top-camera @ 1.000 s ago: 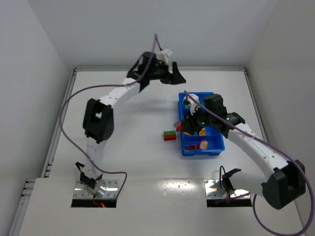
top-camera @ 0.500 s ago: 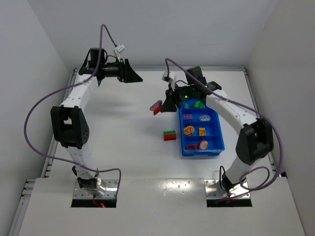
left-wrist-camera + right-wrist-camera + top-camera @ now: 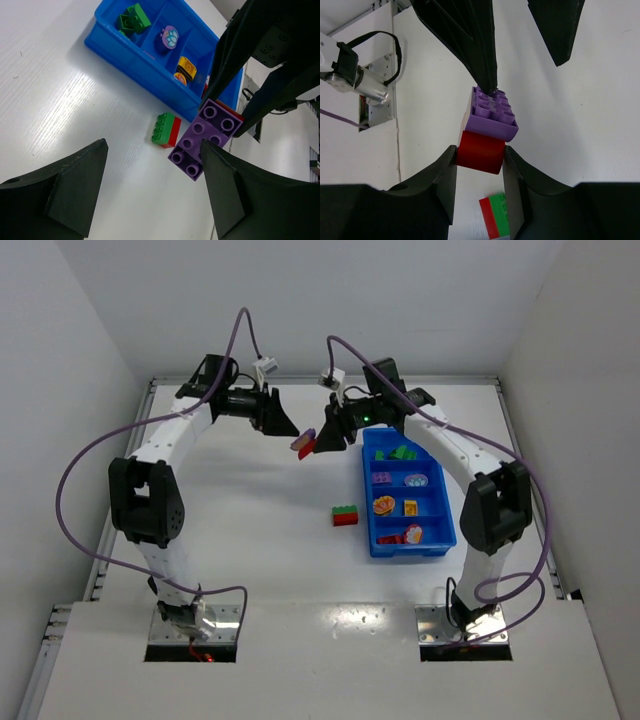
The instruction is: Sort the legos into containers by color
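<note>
Top external view, right tool (image 3: 315, 444) clamped on red half of purple-and-red lego (image 3: 303, 444), mid-air, upper centre, left tool (image 3: 288, 426) open, one fingertip at its purple studs, green-and-red lego (image 3: 345, 515) on tabletop (image 3: 250, 540) just beside blue tray (image 3: 368, 502), centre right

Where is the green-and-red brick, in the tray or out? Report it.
Out. The green-and-red brick lies on the table beside the blue tray, not touching.

Legible markings: none.
No lettering, brand or number can be read in any view; a purple piece (image 3: 170, 38) in the blue tray (image 3: 135, 67) bears only a flower picture.
</note>
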You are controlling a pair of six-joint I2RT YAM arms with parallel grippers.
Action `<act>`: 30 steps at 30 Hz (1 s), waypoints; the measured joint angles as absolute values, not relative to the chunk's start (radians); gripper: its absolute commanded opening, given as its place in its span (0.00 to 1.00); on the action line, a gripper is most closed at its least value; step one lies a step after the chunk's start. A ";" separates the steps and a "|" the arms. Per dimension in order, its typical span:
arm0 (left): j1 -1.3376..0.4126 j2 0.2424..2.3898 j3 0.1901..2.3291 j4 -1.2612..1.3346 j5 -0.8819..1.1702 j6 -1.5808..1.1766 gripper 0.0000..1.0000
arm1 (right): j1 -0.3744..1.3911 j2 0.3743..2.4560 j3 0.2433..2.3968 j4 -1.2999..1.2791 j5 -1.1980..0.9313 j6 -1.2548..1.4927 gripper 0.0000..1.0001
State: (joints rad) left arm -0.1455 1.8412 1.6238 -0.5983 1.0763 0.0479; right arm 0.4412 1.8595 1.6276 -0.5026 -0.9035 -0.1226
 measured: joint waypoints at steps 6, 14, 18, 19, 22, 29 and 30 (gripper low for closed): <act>-0.146 1.842 1.640 -0.616 1.127 0.063 0.83 | 0.441 1.861 1.627 -0.503 -0.913 -0.123 0.00; -0.151 1.842 1.676 -0.628 1.208 0.067 0.84 | 0.435 1.861 1.627 -0.503 -0.925 -0.124 0.00; -0.157 1.842 1.676 -0.632 1.221 0.068 0.84 | 0.434 1.861 1.628 -0.503 -0.928 -0.124 0.00; -0.159 1.842 1.676 -0.633 1.223 0.068 0.84 | 0.434 1.861 1.628 -0.503 -0.928 -0.124 0.00; -0.162 1.842 1.668 -0.635 1.229 0.068 0.84 | 0.433 1.861 1.634 -0.503 -0.928 -0.124 0.00; -0.165 1.842 1.658 -0.648 1.226 0.085 0.84 | 0.434 1.861 1.665 -0.502 -0.940 -0.124 0.00; -0.167 1.842 1.658 -0.650 1.225 0.089 0.84 | 0.434 1.861 1.667 -0.502 -0.944 -0.124 0.00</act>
